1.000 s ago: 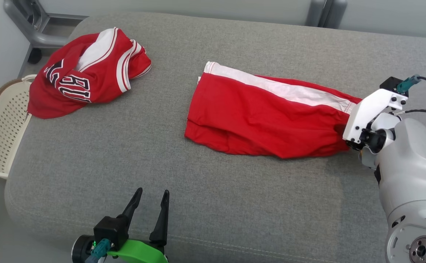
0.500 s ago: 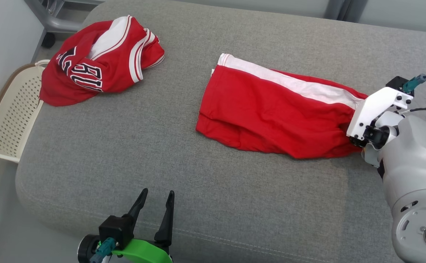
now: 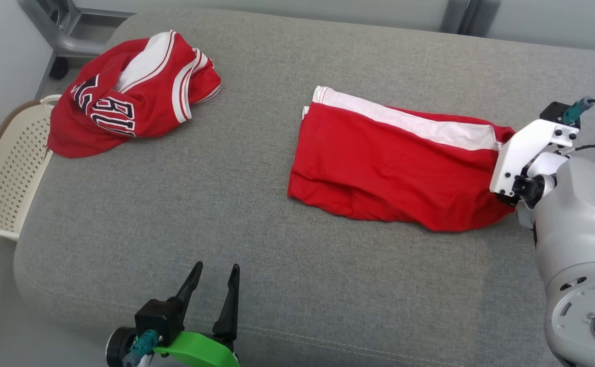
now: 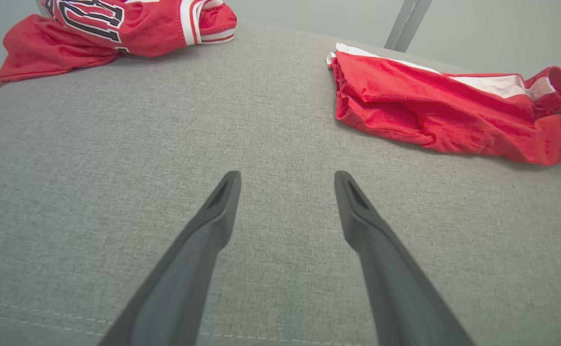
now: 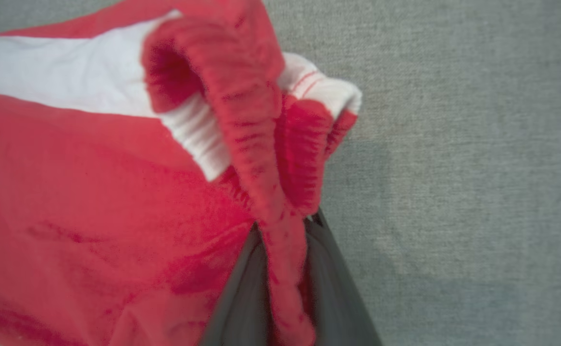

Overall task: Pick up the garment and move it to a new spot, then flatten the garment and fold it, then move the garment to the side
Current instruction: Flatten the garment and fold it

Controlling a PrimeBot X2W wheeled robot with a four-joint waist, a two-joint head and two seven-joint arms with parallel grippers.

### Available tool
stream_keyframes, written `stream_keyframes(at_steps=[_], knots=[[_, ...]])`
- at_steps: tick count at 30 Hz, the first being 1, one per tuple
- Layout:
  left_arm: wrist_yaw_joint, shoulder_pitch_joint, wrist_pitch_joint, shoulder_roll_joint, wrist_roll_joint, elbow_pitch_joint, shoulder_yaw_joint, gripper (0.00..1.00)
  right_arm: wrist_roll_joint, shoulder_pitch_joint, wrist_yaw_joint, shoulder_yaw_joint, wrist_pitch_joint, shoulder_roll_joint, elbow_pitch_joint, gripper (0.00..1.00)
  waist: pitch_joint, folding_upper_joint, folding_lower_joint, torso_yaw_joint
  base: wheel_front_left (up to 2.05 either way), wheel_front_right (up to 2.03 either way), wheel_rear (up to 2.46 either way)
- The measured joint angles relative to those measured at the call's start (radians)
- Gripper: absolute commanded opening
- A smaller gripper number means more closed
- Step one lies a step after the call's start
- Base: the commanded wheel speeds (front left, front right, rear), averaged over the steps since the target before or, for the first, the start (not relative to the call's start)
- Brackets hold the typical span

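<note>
Two red pieces: one jersey (image 3: 129, 102), one shorts (image 3: 394, 173) (in right end effector (image 5: 285, 230)).

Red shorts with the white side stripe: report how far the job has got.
Done: nothing yet; the red shorts with the white side stripe lie rumpled on the grey fabric cushion. In hand: the right gripper is shut on their elastic waistband, fingers pinching it. To do: lifting, moving, flattening, folding and setting aside. The left gripper hangs open, empty.

Matt red cloth shorts (image 3: 389, 178), rough grey woven cushion (image 3: 256, 244), perforated plastic basket (image 3: 6, 168)
</note>
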Motion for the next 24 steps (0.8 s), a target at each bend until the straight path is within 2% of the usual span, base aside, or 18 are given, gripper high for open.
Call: stream_keyframes(at_steps=[8,18,21,24], knots=[[0.001,0.0,-0.002,-0.003,-0.001,0.001,-0.019,1.0,-0.066,0.035,0.0,0.038,0.071,-0.001,-0.14,0.0,-0.036,0.0,0.0,-0.004,0.0,0.0,0.0],[0.005,0.016,-0.003,-0.004,-0.007,0.0,-0.032,1.0,-0.083,0.132,0.0,0.161,0.244,-0.001,-0.425,0.0,-0.053,0.0,0.0,0.043,0.0,0.0,0.0],[0.006,0.016,-0.002,-0.003,-0.009,0.0,-0.035,1.0,-0.079,0.131,0.0,0.198,0.29,-0.001,-0.457,0.0,-0.054,0.0,0.0,0.06,0.0,0.0,0.0],[0.006,0.016,-0.003,-0.002,-0.01,-0.001,-0.036,1.0,0.009,0.102,0.0,0.235,0.321,-0.002,-0.43,0.0,-0.054,0.0,0.0,0.078,0.0,0.0,0.0]])
